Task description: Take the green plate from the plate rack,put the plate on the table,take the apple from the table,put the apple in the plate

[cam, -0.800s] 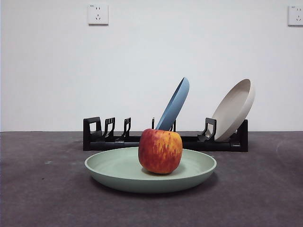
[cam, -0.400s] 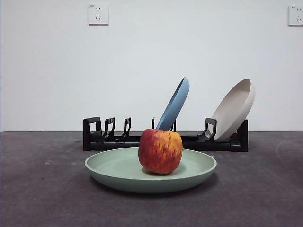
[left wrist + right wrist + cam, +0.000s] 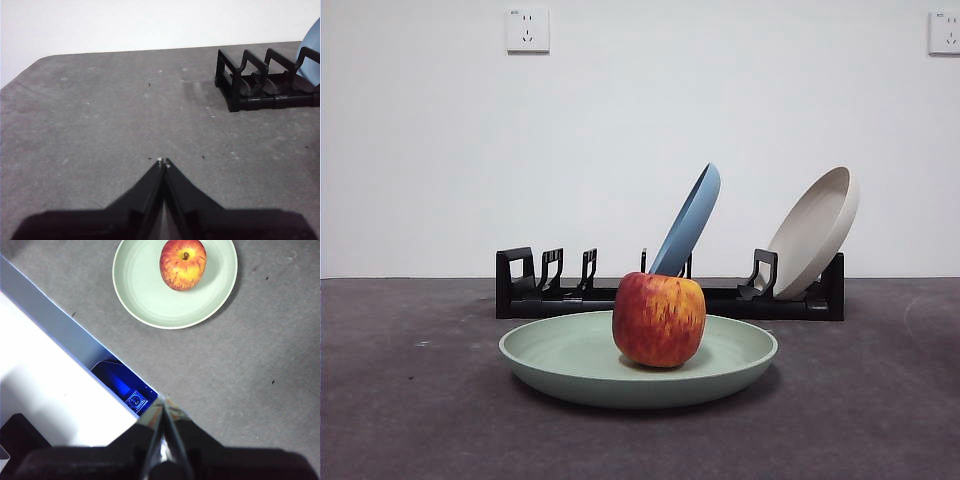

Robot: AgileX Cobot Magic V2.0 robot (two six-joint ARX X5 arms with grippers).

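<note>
Only my left hand has shifted since a moment ago, coming lower, my left hand (image 3: 163, 161) and right hand (image 3: 163, 401) both clenched empty over the mottled grey worktop (image 3: 400, 400), streaked red apple (image 3: 659, 319) sitting in the matte green plate (image 3: 560, 355), black slotted plate rack (image 3: 535, 285) behind.

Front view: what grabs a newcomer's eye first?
The red apple sitting upright in the green plate, which lies flat on the table in front of the plate rack. Behind, a blue plate leans mid-rack and a beige plate leans at one end. Both claws, left and right, are shut and away from the plate.
</note>
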